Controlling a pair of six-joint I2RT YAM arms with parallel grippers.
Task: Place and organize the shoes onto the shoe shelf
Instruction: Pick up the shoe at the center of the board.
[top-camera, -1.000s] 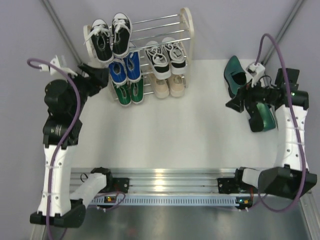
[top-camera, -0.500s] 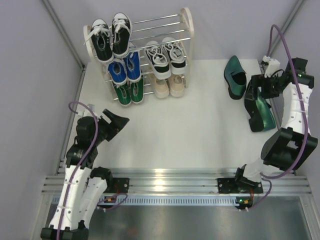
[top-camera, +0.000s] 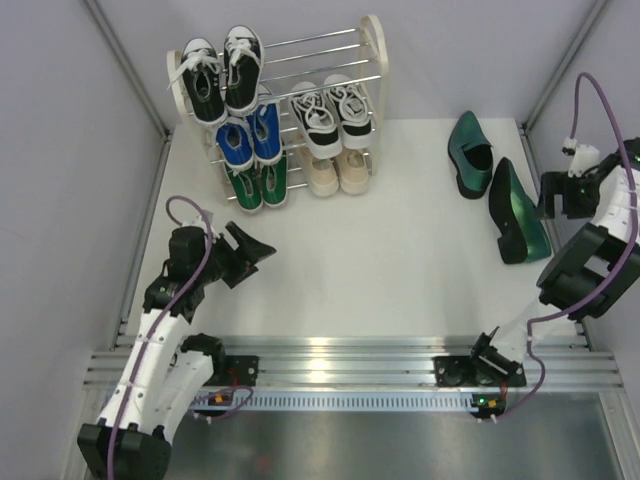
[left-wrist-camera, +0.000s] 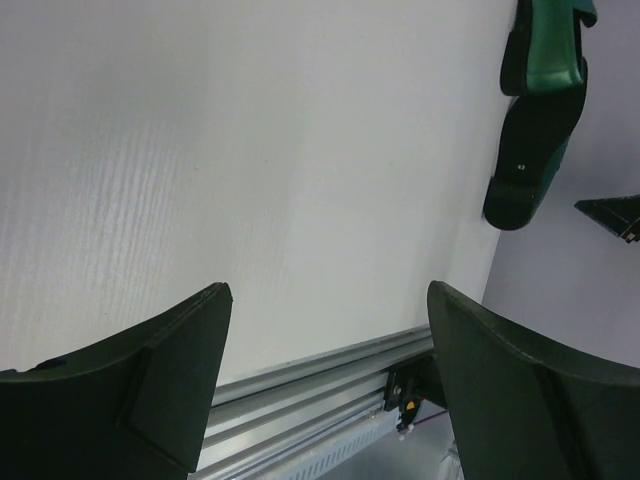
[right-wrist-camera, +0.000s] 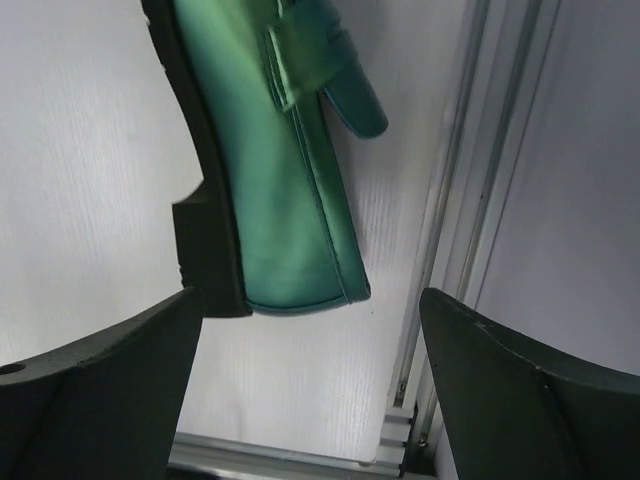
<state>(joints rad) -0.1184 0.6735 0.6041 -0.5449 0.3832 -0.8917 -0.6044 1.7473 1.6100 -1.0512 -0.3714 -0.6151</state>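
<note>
Five pairs sit on the shoe shelf (top-camera: 372, 60); the dress shoes (top-camera: 472, 150) lie on the table (top-camera: 380, 260), not yet placed.
Black-and-white sneakers (top-camera: 215, 80) fill the left of the top tier, with a blue pair (top-camera: 250, 140), a green pair (top-camera: 258, 185), a second black-and-white pair (top-camera: 332, 112) and a beige pair (top-camera: 338, 170) below. The top tier's right half looks free, a likely spot. The dress shoes are glossy dark green with black soles and lie at the table's right, well apart from the shelf, one upright, its mate (top-camera: 520, 215) tipped sideways. The right gripper (right-wrist-camera: 310, 297) hangs spread and empty over the mate. The left gripper (top-camera: 252, 256), also spread and empty, hovers near its base.
</note>
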